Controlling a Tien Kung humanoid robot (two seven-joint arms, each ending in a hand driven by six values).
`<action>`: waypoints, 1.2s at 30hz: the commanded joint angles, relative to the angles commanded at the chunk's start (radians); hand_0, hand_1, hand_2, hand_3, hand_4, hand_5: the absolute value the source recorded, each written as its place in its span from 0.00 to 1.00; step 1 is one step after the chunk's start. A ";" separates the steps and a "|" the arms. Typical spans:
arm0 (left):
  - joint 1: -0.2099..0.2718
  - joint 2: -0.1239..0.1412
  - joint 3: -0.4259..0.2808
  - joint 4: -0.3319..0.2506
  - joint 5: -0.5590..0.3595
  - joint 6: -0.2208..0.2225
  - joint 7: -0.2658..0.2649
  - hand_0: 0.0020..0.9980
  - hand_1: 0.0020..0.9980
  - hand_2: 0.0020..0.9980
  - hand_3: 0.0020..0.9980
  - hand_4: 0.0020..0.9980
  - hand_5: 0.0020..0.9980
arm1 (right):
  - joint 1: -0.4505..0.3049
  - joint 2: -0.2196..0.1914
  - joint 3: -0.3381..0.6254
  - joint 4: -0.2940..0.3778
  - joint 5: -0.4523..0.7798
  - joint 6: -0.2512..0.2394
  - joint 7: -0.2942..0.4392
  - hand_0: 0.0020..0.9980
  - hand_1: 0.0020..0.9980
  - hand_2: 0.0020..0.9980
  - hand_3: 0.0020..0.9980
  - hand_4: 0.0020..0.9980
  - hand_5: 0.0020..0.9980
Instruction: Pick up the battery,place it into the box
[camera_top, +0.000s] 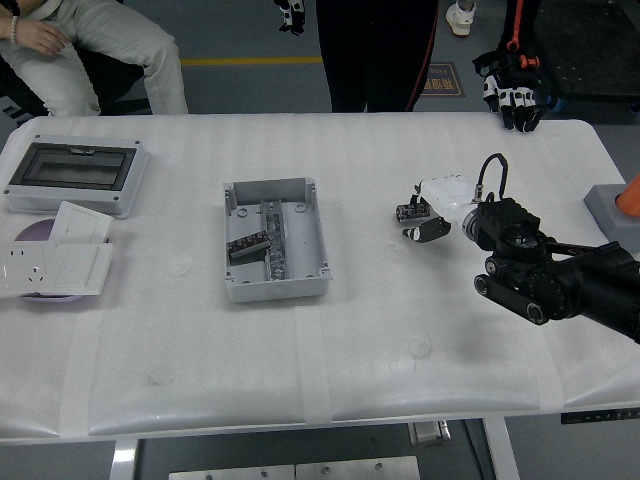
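A small dark battery (407, 212) lies on the white table (360, 340), right of centre. My right hand (421, 211), white-backed with black fingers, reaches in from the right on a black arm and is open around the battery, fingers behind it and thumb in front. The battery still sits at table level. An open grey box (272, 238) stands left of the hand, about a hand's length away, with a dark battery-like part (246, 247) inside it. My left arm does not show.
A grey breaker case (75, 175) with a dark window and white socket plates (55, 265) sit at the far left. A grey block with an orange cone (612, 207) stands at the right edge. A person's gloved hand (510, 90) hangs beyond the far right corner.
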 joint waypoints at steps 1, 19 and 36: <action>0.000 0.000 -0.002 0.000 0.002 0.000 0.001 0.37 0.61 0.53 0.51 0.83 0.30 | 0.000 0.000 0.002 -0.001 -0.005 0.003 0.000 0.80 0.61 0.65 0.67 0.79 0.40; 0.001 -0.002 -0.002 -0.001 0.002 0.006 0.003 0.37 0.60 0.53 0.51 0.83 0.31 | 0.000 -0.005 0.025 -0.004 -0.056 0.024 0.007 0.74 0.55 0.61 0.65 0.74 0.39; 0.002 -0.001 -0.010 -0.001 0.010 0.006 0.005 0.37 0.60 0.52 0.51 0.83 0.32 | -0.006 0.003 0.024 -0.008 -0.035 0.014 0.004 0.71 0.52 0.60 0.67 0.43 0.24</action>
